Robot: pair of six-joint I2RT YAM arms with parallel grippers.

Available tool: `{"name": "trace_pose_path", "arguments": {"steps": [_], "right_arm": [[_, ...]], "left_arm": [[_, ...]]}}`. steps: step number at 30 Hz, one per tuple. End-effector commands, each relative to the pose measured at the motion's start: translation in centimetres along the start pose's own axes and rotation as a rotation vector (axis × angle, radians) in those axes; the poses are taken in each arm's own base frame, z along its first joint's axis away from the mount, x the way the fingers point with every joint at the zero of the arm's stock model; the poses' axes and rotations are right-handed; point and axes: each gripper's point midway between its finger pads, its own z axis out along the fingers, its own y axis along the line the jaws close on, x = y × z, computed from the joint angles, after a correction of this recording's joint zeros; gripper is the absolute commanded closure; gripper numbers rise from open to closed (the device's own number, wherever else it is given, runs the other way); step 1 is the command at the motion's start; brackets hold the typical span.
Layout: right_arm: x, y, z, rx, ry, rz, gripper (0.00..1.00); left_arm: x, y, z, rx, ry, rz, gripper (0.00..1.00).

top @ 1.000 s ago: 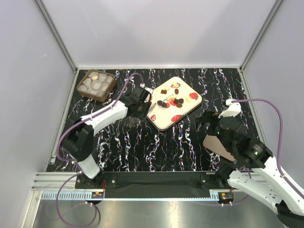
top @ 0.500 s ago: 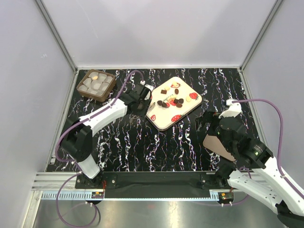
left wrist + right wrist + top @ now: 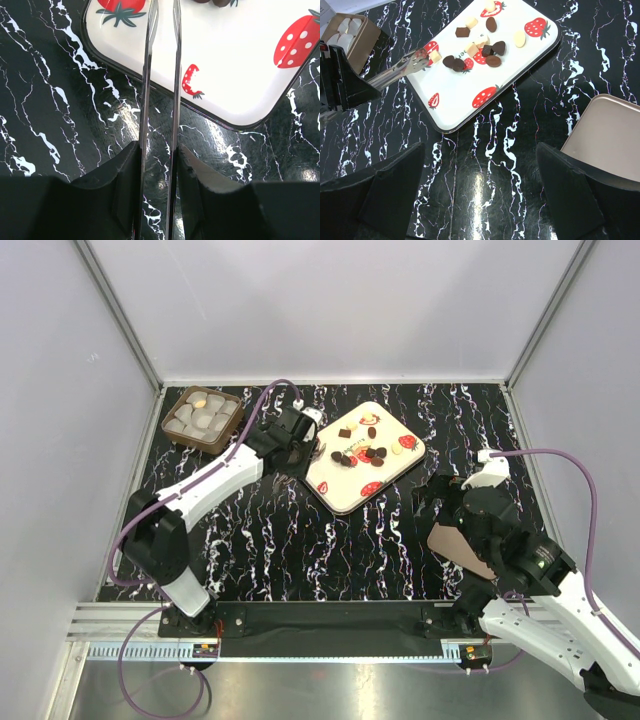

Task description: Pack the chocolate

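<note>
The chocolate lies as several small dark, tan and cream pieces on a white strawberry-print tray; the right wrist view shows the chocolate too. My left gripper is shut on metal tongs, whose two blades run close together out over the tray. In the right wrist view the tongs end at a tan square piece near the tray's left side. My right gripper stands wide open over bare table, holding nothing.
A brown box of white paper cups sits at the far left corner; it also shows as the brown box in the right wrist view. A tan lid lies under my right arm. Grey walls enclose the black marbled table.
My left arm has moved up and the tongs' blades have drawn closer together. The right arm has barely moved.
</note>
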Motion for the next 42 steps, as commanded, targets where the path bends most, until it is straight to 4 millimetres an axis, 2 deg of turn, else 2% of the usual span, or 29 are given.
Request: {"name": "trace_pose_path", "arguments": {"steps": [1,4,6,20,42], "right_arm": [[-0.7,0.1,0.1,0.001,-0.033,0.023,0.0],[-0.7,0.2,0.1,-0.001,-0.033,0.023,0.0],[-0.6,0.2,0.1,-0.001,-0.033,0.027,0.0],[-0.8,-0.2,0.1,0.012,-0.044,0.015,0.0],[-0.7,-0.3,0.4,0.021,-0.05,0.006,0.0]], "left_arm": [[-2.9,0.0,-2.4,-0.006,-0.101,-0.023,0.62],[-2.8,0.1,-2.1,-0.01,-0.101,-0.014,0.53],[-2.9,0.4,-1.6,-0.025,-0.108,-0.011,0.51],[-2.9,0.5,3.4,-0.077,-0.045,0.01,0.51],[-2.8,1.2,6.0,-0.11,-0.002,0.015,0.51]]}}
